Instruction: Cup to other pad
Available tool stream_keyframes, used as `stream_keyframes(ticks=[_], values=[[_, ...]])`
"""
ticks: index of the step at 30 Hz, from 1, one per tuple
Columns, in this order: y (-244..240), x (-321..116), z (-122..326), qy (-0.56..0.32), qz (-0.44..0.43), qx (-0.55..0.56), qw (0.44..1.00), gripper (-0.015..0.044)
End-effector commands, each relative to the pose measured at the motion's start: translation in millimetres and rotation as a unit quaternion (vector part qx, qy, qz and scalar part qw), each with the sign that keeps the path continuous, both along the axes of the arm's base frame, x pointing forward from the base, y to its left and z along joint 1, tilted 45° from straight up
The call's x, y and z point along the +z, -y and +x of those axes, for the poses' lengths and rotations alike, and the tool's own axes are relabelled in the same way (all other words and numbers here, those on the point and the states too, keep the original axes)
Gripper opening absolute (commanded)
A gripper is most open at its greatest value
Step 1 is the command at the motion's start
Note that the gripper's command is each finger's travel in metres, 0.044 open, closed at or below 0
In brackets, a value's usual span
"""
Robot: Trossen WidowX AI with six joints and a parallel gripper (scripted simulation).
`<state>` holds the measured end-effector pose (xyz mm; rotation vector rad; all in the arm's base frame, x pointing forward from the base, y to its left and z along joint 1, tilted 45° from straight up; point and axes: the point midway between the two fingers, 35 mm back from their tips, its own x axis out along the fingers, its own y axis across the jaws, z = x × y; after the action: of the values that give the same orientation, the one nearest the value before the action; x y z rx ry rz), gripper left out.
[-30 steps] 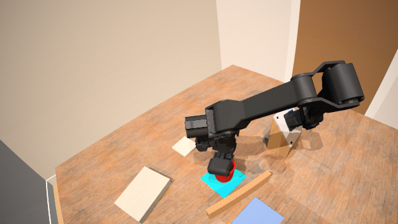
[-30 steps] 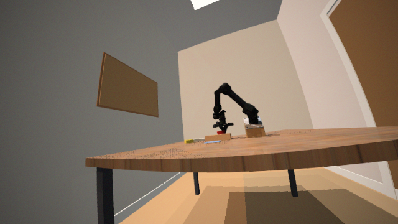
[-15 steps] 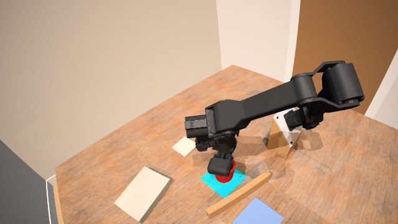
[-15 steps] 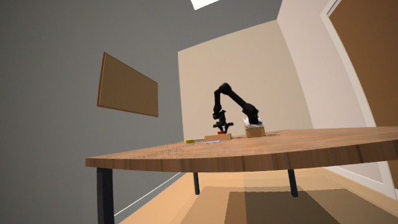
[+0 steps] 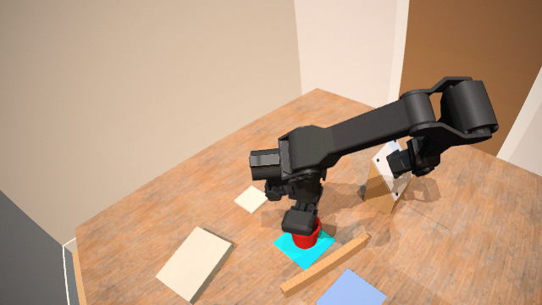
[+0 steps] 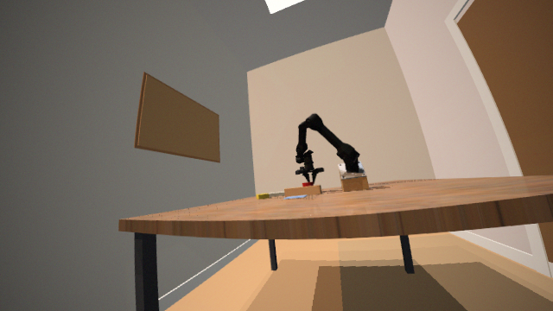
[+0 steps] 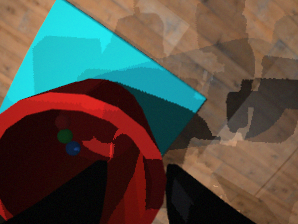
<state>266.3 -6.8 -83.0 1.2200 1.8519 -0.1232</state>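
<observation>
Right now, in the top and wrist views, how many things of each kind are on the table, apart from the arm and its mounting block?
Pads: 2, the cyan pad and the light blue pad
Cups: 1, the red cup
Marbles visible in the cup: 2, the green marble and the blue marble
Wooden bars: 1, the wooden bar
Pale slabs: 2, the large slab and the small slab
Total: 8
</observation>
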Motion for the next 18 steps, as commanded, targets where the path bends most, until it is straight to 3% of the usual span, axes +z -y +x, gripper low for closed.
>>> stream_keyframes(ticks=[1, 18], values=[[7, 6, 2, 0.002, -0.003, 0.001, 1.0, 0.0128], [22, 25, 4, 0.002, -0.002, 0.0, 1.0, 0.0128]])
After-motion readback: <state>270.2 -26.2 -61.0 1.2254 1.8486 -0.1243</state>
